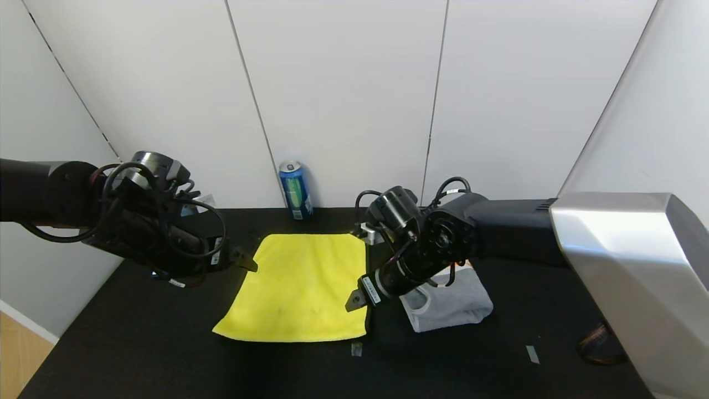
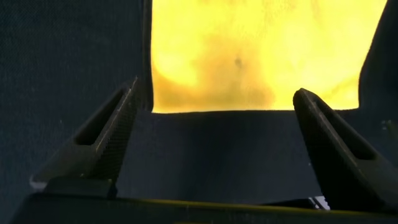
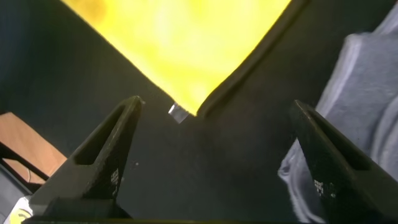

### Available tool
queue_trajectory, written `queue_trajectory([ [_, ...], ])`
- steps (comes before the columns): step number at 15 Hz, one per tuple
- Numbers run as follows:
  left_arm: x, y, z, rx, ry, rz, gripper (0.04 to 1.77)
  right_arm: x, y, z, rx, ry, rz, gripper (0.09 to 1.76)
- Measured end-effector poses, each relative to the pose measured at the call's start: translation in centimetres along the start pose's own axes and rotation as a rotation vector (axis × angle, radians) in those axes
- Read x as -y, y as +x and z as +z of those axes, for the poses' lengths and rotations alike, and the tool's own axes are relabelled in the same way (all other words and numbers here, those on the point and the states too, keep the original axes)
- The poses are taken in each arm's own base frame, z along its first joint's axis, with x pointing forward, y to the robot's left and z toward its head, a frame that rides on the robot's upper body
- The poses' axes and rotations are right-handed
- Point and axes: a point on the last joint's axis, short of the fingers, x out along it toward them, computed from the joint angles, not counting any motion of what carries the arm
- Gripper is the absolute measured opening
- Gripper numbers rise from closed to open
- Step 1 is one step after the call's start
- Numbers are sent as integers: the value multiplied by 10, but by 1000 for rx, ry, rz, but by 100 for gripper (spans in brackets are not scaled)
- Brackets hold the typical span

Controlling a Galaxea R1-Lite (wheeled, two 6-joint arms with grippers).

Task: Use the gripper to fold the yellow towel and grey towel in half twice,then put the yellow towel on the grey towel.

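From the head view, we see the yellow towel (image 1: 299, 288) lying flat and unfolded on the black bench (image 1: 138, 343). The grey towel (image 1: 448, 302) lies folded just beside it on the right, partly under the right arm. A blue can (image 1: 295, 190) stands near the wall behind. The left pincer (image 1: 243, 259) hangs at the towel's left edge, and the right pincer (image 1: 354, 301) at its near right edge. We think a pincer may catch only the fluffy surface, or press the bench, and the fold would then come out crooked.

In the left wrist view, the left pincer (image 2: 214, 124) is spread wide and holds nothing; the yellow towel (image 2: 261, 50) lies beyond its tips.

In the right wrist view, the right pincer (image 3: 214, 134) is also wide apart and empty, above the towel's corner and a bit of tape on the bench, with the grey towel (image 3: 360, 93) to one side.
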Motion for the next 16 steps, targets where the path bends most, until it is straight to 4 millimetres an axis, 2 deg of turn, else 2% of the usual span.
queue_trajectory([
  [9, 0, 0, 0, 0, 0, 0, 172, 0, 0, 0, 0, 0, 0, 171],
  [10, 0, 0, 0, 3, -1, 0, 172, 1, 1, -1, -8, -43, -16, 171],
  [11, 0, 1, 0, 2, -1, 5, 172, 3, 11, -8, -33, -197, -144, 171],
  [12, -1, 3, -1, -1, 1, 9, 172, 3, 14, -14, -74, -195, -152, 171],
  [14, -11, 32, -14, -20, -11, 13, 172, -4, 37, -30, -153, -205, -148, 171],
  [16, -20, 46, -20, -70, -37, 25, 172, -3, 45, -34, -166, -205, -146, 171],
])
